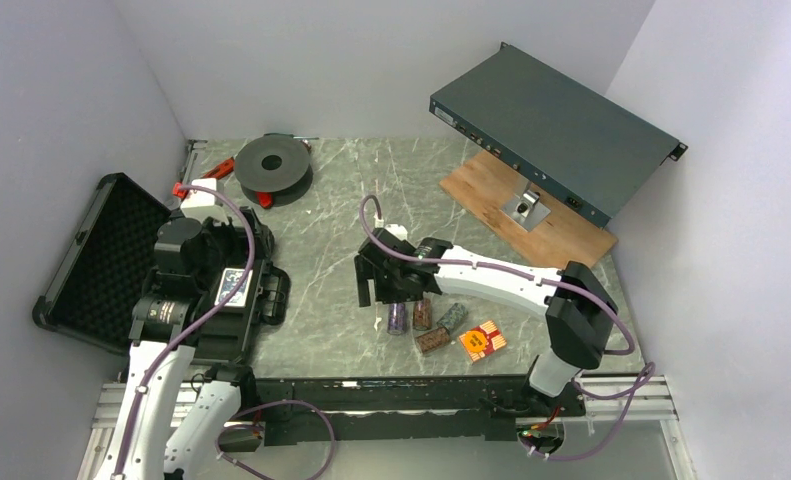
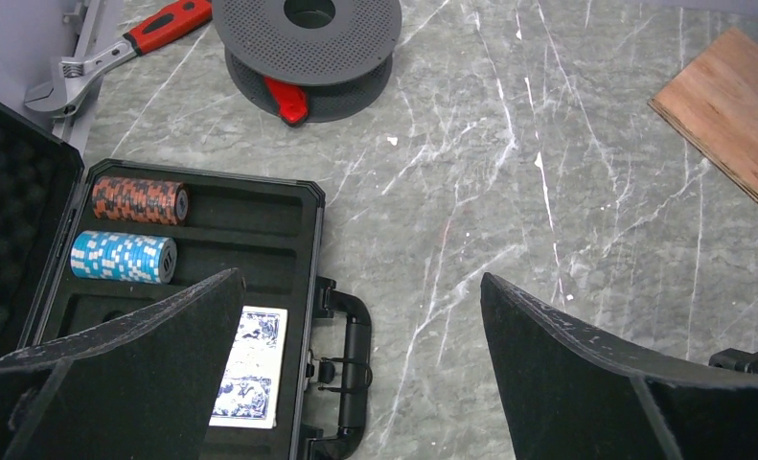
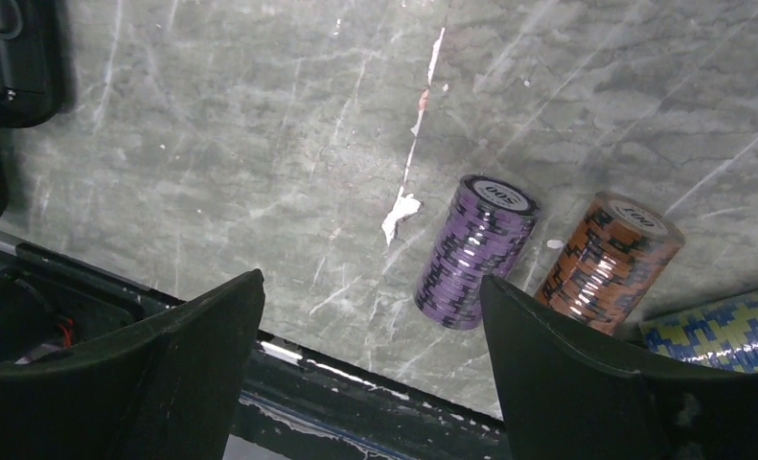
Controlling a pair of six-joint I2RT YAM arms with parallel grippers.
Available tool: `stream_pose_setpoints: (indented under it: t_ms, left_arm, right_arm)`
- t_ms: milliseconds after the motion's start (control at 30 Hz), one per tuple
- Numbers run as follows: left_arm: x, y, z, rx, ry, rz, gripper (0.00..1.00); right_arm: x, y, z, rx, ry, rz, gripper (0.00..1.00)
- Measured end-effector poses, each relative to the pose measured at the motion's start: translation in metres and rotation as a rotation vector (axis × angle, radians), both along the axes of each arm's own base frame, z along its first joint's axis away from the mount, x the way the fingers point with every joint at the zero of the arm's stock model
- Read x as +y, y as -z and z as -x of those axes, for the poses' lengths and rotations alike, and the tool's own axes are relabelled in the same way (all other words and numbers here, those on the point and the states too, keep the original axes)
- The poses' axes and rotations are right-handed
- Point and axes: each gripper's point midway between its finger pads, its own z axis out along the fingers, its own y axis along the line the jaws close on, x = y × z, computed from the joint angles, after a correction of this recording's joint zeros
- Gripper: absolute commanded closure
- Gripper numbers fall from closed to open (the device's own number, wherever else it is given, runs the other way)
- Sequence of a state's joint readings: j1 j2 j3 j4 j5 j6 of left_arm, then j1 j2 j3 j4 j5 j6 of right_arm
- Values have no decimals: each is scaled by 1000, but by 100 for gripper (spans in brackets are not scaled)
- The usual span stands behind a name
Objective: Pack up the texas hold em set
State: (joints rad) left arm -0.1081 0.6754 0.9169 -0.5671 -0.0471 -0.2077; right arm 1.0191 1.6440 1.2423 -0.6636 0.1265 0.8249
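Note:
The black briefcase (image 1: 101, 255) lies open at the left, lid tipped back, its foam facing up. Its tray (image 2: 260, 225) holds an orange-black chip stack (image 2: 140, 199), a blue-white stack (image 2: 124, 256) and a blue-backed card deck (image 2: 250, 364). My left gripper (image 2: 360, 283) hovers open above the case handle (image 2: 354, 369), holding nothing. Near the front edge lie a purple stack (image 3: 475, 251), a brown stack (image 3: 607, 264), a yellow-blue patterned stack (image 3: 720, 335), a second brown stack (image 1: 433, 340) and a red-orange card deck (image 1: 482, 340). My right gripper (image 3: 373, 280) is open just above the purple stack (image 1: 398, 318), its right finger (image 3: 547, 364) beside it.
A black spool (image 1: 274, 165) and a red-handled wrench (image 2: 116, 48) sit at the back left. The dark-grey metal box (image 1: 556, 130) leans over a wooden board (image 1: 541, 215) at the back right. The table's front rail (image 3: 356, 383) runs close under my right gripper. Walls close three sides.

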Motion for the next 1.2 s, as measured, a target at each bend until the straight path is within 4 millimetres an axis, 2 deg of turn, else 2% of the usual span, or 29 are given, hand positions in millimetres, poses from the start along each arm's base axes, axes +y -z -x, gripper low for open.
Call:
stream_pose_setpoints:
  t_ms: [67, 233, 533, 900, 1000, 1200]
  left_arm:
    - [0, 0, 0, 0, -3, -1, 0]
    - [0, 0, 0, 1, -3, -1, 0]
    - [-1, 0, 0, 1, 1, -2, 0]
    - [0, 1, 0, 3, -4, -8, 0]
    - [0, 1, 1, 4, -5, -9, 0]
    - [0, 2, 1, 6, -8, -11, 0]
  right_arm:
    - [-2, 4, 2, 9, 6, 10, 20]
    - [-7, 15, 5, 33, 21, 33, 28]
    - [-21, 39, 15, 87, 54, 93, 33]
    - [-26, 57, 16, 113, 63, 144, 35]
    - [-27, 60, 16, 116, 65, 158, 40]
    - [-29, 71, 17, 130, 57, 185, 62]
